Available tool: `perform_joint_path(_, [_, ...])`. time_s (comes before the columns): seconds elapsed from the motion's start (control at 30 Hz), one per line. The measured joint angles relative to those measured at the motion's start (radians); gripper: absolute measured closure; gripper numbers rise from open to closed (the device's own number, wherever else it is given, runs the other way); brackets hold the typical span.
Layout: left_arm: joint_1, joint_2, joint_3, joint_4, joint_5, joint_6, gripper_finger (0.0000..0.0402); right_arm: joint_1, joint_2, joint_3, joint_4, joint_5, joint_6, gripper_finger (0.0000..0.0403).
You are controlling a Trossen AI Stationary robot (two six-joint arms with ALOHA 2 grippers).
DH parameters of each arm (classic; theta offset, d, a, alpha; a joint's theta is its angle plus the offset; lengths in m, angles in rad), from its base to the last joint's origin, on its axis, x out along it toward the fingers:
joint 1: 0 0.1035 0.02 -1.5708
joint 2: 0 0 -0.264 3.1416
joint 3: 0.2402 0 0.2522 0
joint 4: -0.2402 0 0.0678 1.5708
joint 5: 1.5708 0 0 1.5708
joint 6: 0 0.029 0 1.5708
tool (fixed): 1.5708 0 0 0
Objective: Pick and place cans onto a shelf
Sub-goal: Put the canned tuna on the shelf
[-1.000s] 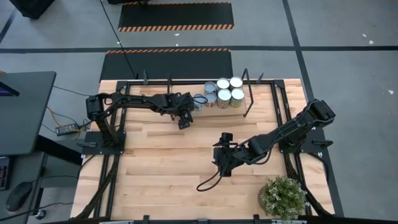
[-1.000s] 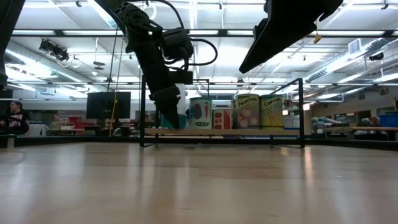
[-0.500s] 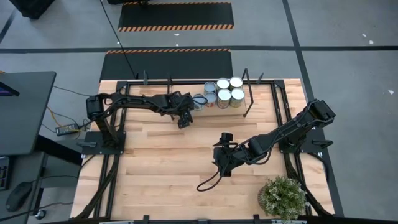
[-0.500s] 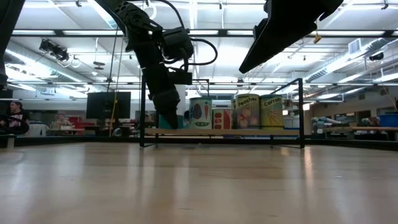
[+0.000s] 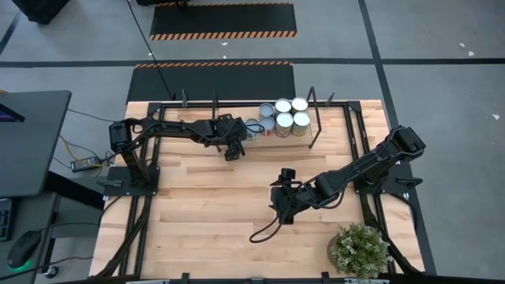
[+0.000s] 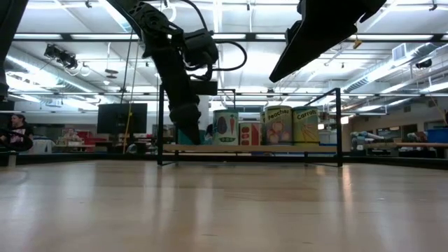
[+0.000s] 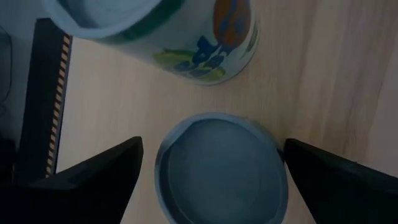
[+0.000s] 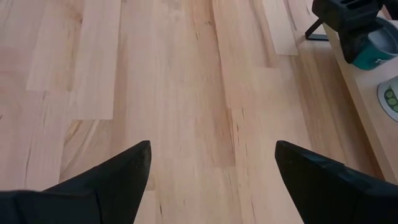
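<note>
At shelf (image 5: 237, 136) left end: left gripper (image 7: 211, 174) spread wide around small blue-topped can (image 7: 221, 168), fingers (image 7: 93, 171) clear of its sides, taller can (image 7: 180, 37) just beyond, five more cans (image 5: 289, 114) grouped at shelf right; right gripper (image 8: 211, 180) open, empty, over bare tabletop (image 8: 180, 93).

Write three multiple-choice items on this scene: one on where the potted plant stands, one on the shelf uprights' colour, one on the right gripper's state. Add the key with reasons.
1. Where is the potted plant?
A. On the shelf
B. At the table corner near the right arm
C. Beside the left arm's base

2. What colour are the uprights of the shelf?
A. Black
B. White
C. Red

3. The right gripper is:
A. Shut on a can
B. Open, holding nothing
C. Out of view

Key: 1 B, the high view shows it there; 2 A, dark posts in the low view; 3 B, its wrist view shows only bare table between its fingers.
</note>
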Motion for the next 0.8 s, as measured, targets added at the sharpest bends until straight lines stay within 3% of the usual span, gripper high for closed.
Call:
perform_joint_path(0.33, [-0.003,-0.006,0.0,0.014,0.01,0.005,0.0005,0.0,0.0,0.0,0.0,0.0,-0.004,0.0053])
perform_joint_path(0.63, [-0.004,-0.09,0.0,0.009,0.013,-0.003,0.0005,0.0,0.0,0.0,0.0,0.0,-0.001,0.0053])
perform_joint_path(0.8, [0.008,-0.099,0.001,0.005,-0.08,-0.034,0.0005,0.0,0.0,0.0,0.001,0.0,-0.004,0.0053])
